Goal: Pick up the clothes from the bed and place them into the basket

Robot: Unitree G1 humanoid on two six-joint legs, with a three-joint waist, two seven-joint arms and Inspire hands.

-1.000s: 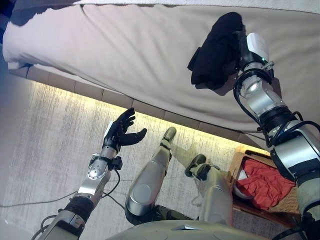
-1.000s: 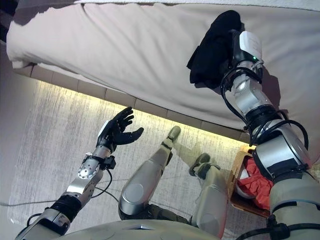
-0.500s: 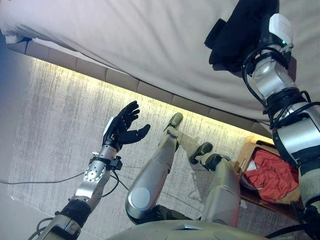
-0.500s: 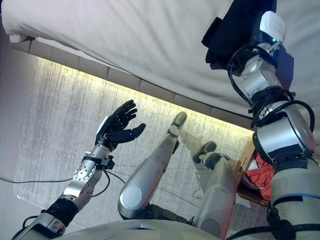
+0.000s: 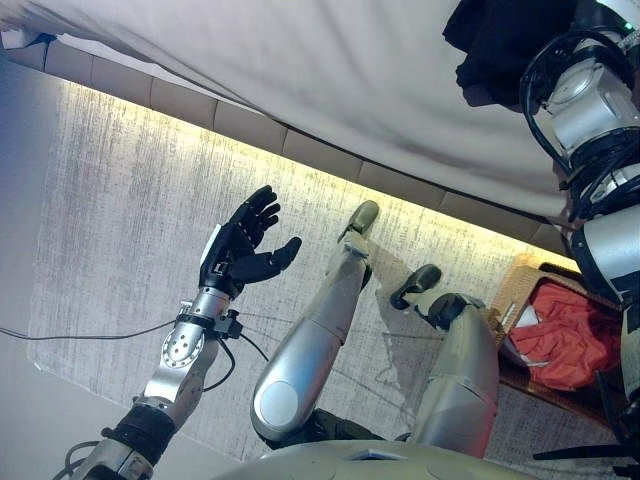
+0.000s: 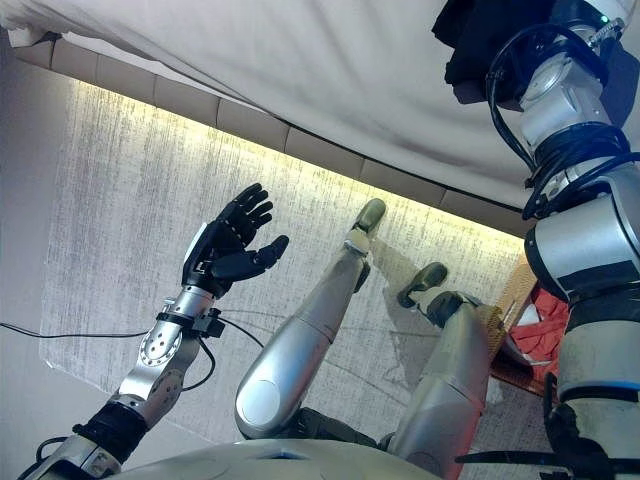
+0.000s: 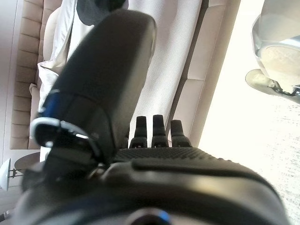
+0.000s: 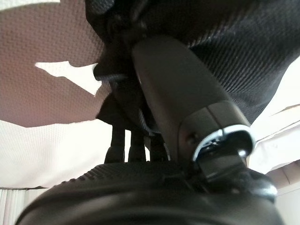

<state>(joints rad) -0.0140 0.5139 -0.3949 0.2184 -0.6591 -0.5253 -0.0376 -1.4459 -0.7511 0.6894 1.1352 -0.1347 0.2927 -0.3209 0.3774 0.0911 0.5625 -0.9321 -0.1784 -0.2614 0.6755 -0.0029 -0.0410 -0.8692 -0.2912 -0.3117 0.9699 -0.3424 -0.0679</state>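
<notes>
A black garment [image 5: 495, 40] hangs bunched over the beige bed [image 5: 300, 70] at the top right. My right hand [image 8: 183, 93] is shut on it: in the right wrist view the thumb and fingers [image 8: 133, 140] press into the black cloth [image 8: 225, 42]. My left hand [image 5: 240, 250] is open and empty, palm facing sideways, above the pale rug, well in front of the bed's edge. A wicker basket [image 5: 520, 285] stands on the floor at the lower right with red clothes [image 5: 575, 335] in it.
The bed's padded base [image 5: 300, 150] runs slantwise across the view with a lit strip under it. A pale rug [image 5: 120, 200] covers the floor in front. The left wrist view shows the bed and a headboard [image 7: 28, 56] beyond my fingers [image 7: 154, 133].
The whole picture has shifted, so the camera has moved: bed and garment sit higher and further right. My right hand keeps its hold on the black garment. The left hand stays open.
</notes>
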